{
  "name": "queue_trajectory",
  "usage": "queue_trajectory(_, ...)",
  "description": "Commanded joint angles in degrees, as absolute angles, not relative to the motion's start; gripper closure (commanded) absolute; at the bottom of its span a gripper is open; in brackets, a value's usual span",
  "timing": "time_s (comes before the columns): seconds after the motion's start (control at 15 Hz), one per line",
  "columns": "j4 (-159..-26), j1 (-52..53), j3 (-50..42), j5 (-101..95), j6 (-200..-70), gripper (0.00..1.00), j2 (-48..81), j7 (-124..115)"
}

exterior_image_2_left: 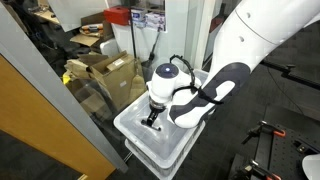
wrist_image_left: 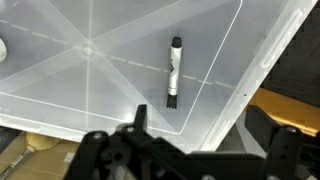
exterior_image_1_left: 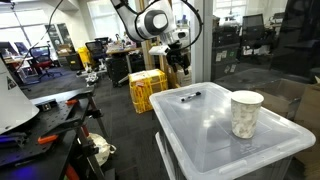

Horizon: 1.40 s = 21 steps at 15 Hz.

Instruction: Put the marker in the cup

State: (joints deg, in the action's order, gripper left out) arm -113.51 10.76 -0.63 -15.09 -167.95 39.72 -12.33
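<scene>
The marker (wrist_image_left: 174, 72) is a short white stick with black ends lying flat on the clear lid of the plastic bin (wrist_image_left: 80, 90). In an exterior view it (exterior_image_1_left: 190, 96) lies near the lid's far edge. The cup (exterior_image_1_left: 246, 113), whitish and crinkly, stands upright on the lid (exterior_image_1_left: 215, 135), apart from the marker. My gripper (wrist_image_left: 200, 125) is open and empty, hovering above the lid's edge just short of the marker. It shows in both exterior views (exterior_image_1_left: 178, 62) (exterior_image_2_left: 152, 118). In the exterior view from above, the arm hides the cup.
Yellow crates (exterior_image_1_left: 147, 90) stand on the floor beyond the bin. Cardboard boxes (exterior_image_2_left: 110, 75) sit behind a glass partition. A bench with tools (exterior_image_1_left: 40, 110) is off to one side. The bin lid (exterior_image_2_left: 150, 145) ends close around the gripper.
</scene>
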Motion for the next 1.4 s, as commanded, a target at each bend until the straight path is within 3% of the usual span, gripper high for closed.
queue_trajectory(0.0,-110.98,11.03,-1.19,-12.06,-169.60,0.00,43.08,-8.79)
queue_trajectory(0.67,-111.67,11.49,-1.38,-9.61,-168.13,0.00,43.59,-8.40)
queue_trajectory(1.33,-100.36,7.66,1.00,-8.53,-168.63,0.00,54.72,-2.82)
